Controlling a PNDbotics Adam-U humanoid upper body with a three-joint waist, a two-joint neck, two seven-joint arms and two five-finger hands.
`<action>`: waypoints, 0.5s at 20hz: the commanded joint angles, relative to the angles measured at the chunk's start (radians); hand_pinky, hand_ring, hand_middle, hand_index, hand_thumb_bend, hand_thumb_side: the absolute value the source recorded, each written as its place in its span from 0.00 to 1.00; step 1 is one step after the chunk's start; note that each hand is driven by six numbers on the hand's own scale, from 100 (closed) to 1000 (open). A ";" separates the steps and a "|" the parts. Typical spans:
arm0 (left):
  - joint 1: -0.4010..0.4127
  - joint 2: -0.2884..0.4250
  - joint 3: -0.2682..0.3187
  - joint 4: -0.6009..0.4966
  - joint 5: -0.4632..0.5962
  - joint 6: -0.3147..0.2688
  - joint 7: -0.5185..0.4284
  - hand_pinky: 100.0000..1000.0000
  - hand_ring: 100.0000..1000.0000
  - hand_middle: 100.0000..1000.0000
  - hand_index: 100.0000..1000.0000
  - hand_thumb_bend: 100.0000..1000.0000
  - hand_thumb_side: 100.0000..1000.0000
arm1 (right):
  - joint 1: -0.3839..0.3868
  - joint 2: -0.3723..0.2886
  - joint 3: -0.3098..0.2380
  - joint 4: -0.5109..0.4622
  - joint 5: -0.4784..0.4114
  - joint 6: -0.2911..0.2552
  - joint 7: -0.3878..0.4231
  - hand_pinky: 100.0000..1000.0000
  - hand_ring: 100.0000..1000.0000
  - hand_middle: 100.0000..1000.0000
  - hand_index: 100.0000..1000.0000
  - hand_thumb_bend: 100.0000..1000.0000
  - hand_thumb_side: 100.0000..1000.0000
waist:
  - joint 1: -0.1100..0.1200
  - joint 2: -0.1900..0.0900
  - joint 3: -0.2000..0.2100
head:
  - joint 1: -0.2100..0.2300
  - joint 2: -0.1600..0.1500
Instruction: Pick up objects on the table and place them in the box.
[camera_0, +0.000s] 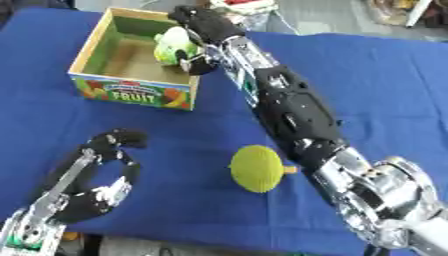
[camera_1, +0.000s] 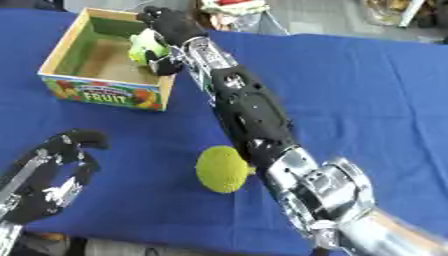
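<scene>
My right arm reaches from the lower right across the blue table to the open cardboard fruit box (camera_0: 95, 45) at the back left. My right hand (camera_0: 203, 27) is over the box's right wall, fingers and thumb open around a light green rounded object (camera_0: 173, 45) just inside the box. A yellow-green knitted ball-like object (camera_0: 256, 168) lies on the cloth in the middle front, close beside my right forearm. My left hand (camera_0: 101, 175) hovers at the lower left, fingers relaxed and curved, holding nothing.
The box's front wall carries a FRUIT label (camera_0: 133, 94). The blue cloth (camera_0: 376, 85) spreads wide on the right side. Clutter lies beyond the table's far edge (camera_0: 254, 7).
</scene>
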 joint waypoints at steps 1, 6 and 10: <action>-0.005 0.004 0.011 -0.011 0.004 0.001 0.008 0.50 0.75 0.74 0.84 0.11 0.49 | -0.023 -0.022 0.023 -0.051 -0.047 -0.042 0.017 0.89 0.97 0.96 1.00 0.00 0.09 | 0.012 -0.019 -0.013 | 0.014 0.001; 0.006 0.005 0.026 -0.010 -0.003 0.002 0.022 0.50 0.75 0.74 0.84 0.11 0.49 | -0.015 -0.055 0.081 -0.146 -0.126 -0.122 0.052 0.89 0.96 0.94 1.00 0.00 0.07 | 0.017 -0.024 -0.050 | 0.039 0.010; 0.018 0.007 0.051 -0.009 -0.014 0.006 0.046 0.50 0.75 0.74 0.84 0.11 0.49 | -0.001 -0.109 0.158 -0.242 -0.193 -0.189 0.066 0.88 0.94 0.90 0.99 0.00 0.07 | 0.017 -0.029 -0.078 | 0.055 0.011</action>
